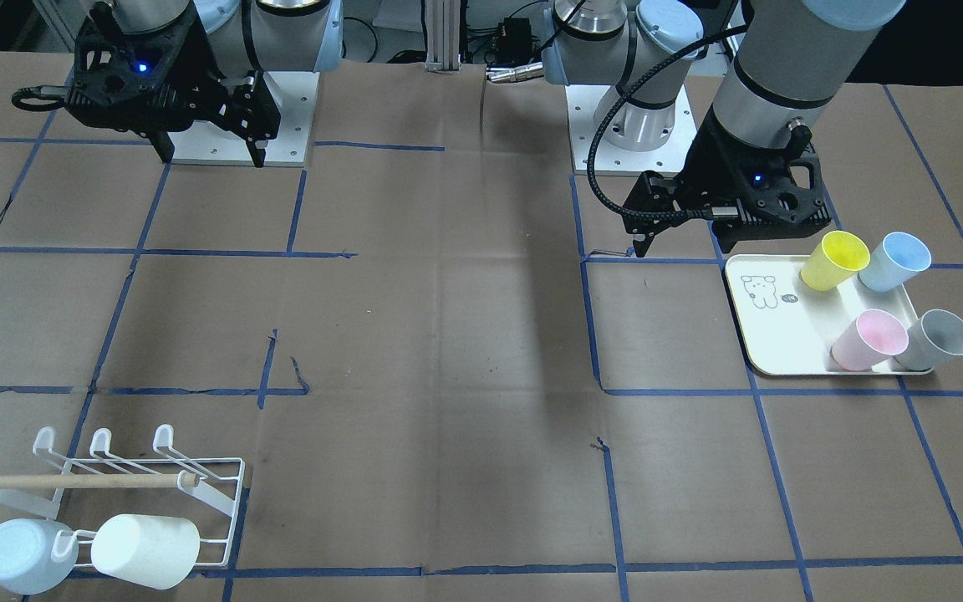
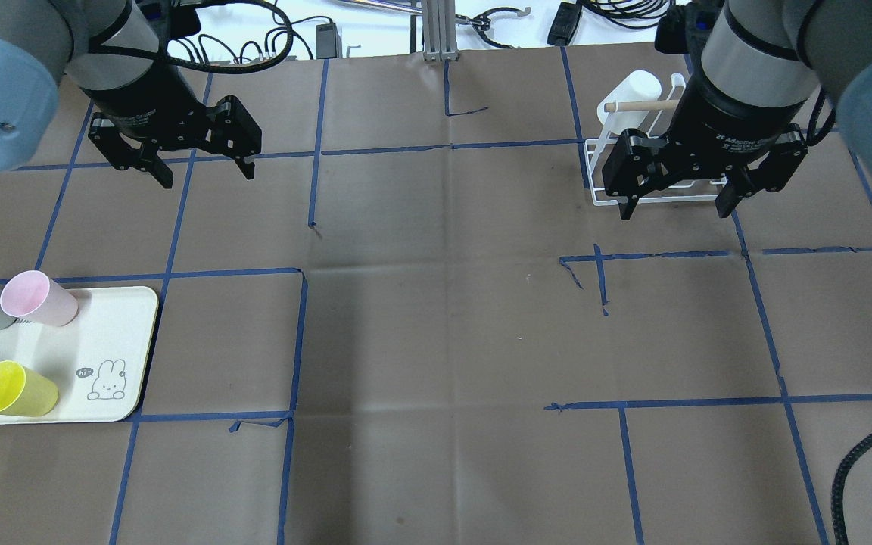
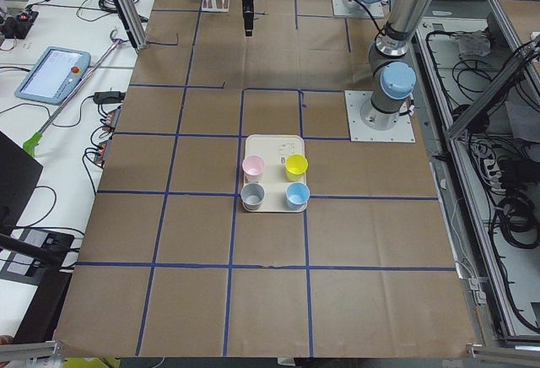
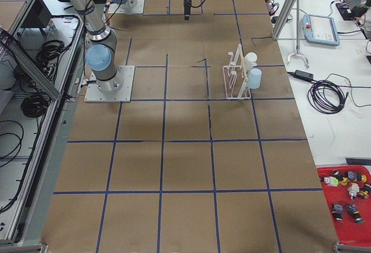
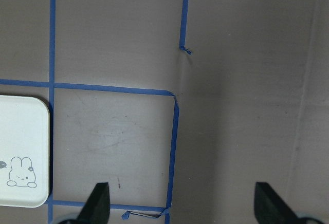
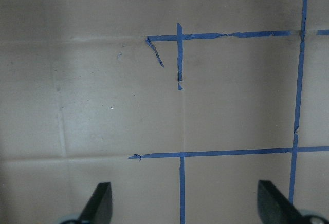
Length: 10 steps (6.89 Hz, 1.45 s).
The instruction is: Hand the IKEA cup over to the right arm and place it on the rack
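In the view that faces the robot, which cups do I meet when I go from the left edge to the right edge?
On the rack: light-blue cup, white cup. Then on the tray: yellow cup, pink cup, blue cup, grey cup.

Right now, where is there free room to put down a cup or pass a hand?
The table's middle, between the tray and the rack, is bare. The tray's rabbit side is free. Crowded: the tray's other side, with the yellow cup, blue cup, pink cup and grey cup; and the rack's row holding a white cup and a pale-blue cup.
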Each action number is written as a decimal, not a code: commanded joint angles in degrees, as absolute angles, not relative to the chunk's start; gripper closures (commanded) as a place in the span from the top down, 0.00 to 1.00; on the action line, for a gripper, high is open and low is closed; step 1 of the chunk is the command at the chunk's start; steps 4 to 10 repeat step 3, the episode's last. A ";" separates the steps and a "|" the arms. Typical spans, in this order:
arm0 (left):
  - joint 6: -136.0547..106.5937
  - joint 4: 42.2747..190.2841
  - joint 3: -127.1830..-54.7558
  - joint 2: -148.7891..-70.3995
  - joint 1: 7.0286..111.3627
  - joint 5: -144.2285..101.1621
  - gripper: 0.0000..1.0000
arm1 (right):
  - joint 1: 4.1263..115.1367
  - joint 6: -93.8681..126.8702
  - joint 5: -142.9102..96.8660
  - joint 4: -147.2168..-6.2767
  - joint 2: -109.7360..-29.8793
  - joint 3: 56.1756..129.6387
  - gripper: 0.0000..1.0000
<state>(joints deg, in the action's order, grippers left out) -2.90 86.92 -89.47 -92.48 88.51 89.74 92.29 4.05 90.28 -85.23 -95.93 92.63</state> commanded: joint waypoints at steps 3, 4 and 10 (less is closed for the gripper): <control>-2.90 86.92 -89.47 -92.46 88.51 89.74 1.00 | 92.29 4.04 90.09 -85.17 -95.98 92.55 1.00; -2.90 86.92 -89.47 -92.46 88.51 89.74 1.00 | 92.29 4.04 90.09 -85.17 -95.98 92.55 1.00; -2.90 86.92 -89.47 -92.46 88.51 89.74 1.00 | 92.29 4.04 90.09 -85.17 -95.98 92.55 1.00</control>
